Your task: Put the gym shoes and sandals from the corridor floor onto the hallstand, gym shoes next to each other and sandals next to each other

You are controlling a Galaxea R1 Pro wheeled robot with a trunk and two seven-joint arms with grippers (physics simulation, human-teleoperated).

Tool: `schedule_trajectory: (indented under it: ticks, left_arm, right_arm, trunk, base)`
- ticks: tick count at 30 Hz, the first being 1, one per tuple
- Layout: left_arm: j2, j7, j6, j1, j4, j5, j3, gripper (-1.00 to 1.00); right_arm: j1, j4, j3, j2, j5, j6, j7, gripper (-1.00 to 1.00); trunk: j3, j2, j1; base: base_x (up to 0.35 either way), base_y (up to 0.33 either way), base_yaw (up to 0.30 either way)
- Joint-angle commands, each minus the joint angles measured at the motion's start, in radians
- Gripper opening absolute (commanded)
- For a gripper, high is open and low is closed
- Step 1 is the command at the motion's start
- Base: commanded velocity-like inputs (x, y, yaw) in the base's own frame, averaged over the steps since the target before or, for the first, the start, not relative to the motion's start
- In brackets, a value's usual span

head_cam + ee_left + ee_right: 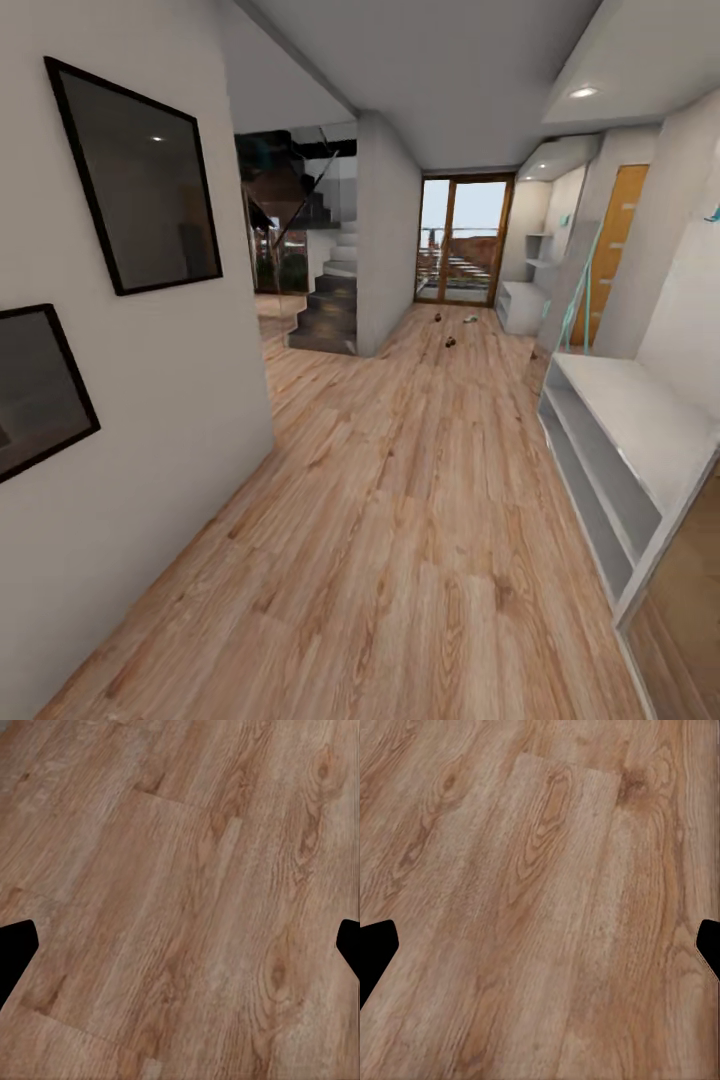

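Both claws, left claw [180, 945] and right claw [540, 945], are hanging spread and empty over the light brown wood-plank corridor floor [400, 520], since the small dark shoes [450, 342] are lying well beyond the wide light-grey hallstand [640, 420].

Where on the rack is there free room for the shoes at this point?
The rack's bench top, bordered by the wall on the right, looks bare, and both open shelves below look empty as far as they show. The floor beside it is bare too; small shoe-like items lie scattered far down the corridor near the glass door.
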Motion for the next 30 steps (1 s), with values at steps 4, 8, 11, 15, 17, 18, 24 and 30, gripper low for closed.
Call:
schedule_trajectory:
  ticks: [4,8,11,15,17,18,24,30]
  left_arm:
    - [0.0,-0.002,-0.003,0.0,0.0,0.001,0.002,1.0]
    - [0.0,-0.002,-0.003,0.0,0.0,0.001,0.003,1.0]
    - [0.0,-0.001,-0.003,0.0,0.001,0.002,0.002,1.0]
    - [0.001,-0.001,-0.003,0.0,0.001,0.002,0.003,1.0]
    - [0.001,-0.001,-0.003,0.0,0.0,0.002,0.003,1.0]
    - [0.001,-0.001,-0.003,0.0,0.0,0.002,0.003,1.0]
    - [0.001,-0.001,-0.003,0.0,0.0,0.003,0.003,1.0]
    - [0.001,-0.001,-0.003,0.0,0.0,0.003,0.003,1.0]
  right_arm:
    - [-0.001,0.002,0.0,0.0,-0.003,-0.003,0.001,1.0]
    - [-0.001,0.002,0.0,0.0,-0.003,-0.003,0.001,1.0]
    - [-0.001,0.002,0.0,0.0,-0.003,-0.003,0.001,1.0]
    - [-0.001,0.002,0.0,0.0,-0.003,-0.003,0.001,1.0]
    - [-0.001,0.002,0.0,0.0,-0.002,-0.003,0.001,1.0]
    - [-0.001,0.002,0.0,0.0,-0.002,-0.003,0.001,1.0]
    - [-0.001,0.002,0.002,0.001,-0.002,-0.003,0.001,1.0]
    - [-0.001,0.003,0.002,0.004,-0.001,-0.005,0.001,1.0]
  trunk:
    - [-0.003,0.0,0.001]
    - [-0.004,0.0,0.001]
    - [-0.005,0.0,0.001]
    - [-0.007,0.0,0.001]
    - [-0.008,0.0,0.001]
    - [-0.008,0.0,0.001]
    - [-0.011,0.0,0.001]
    - [-0.014,0.0,0.001]
  base:
    - [0.338,0.0,-0.267]
    - [0.338,0.0,-0.267]
    - [0.338,0.0,-0.267]
    - [0.338,0.0,-0.265]
    - [0.338,0.0,-0.263]
    - [0.338,0.0,-0.261]
    - [0.338,0.0,-0.253]
    - [0.338,0.0,-0.167]
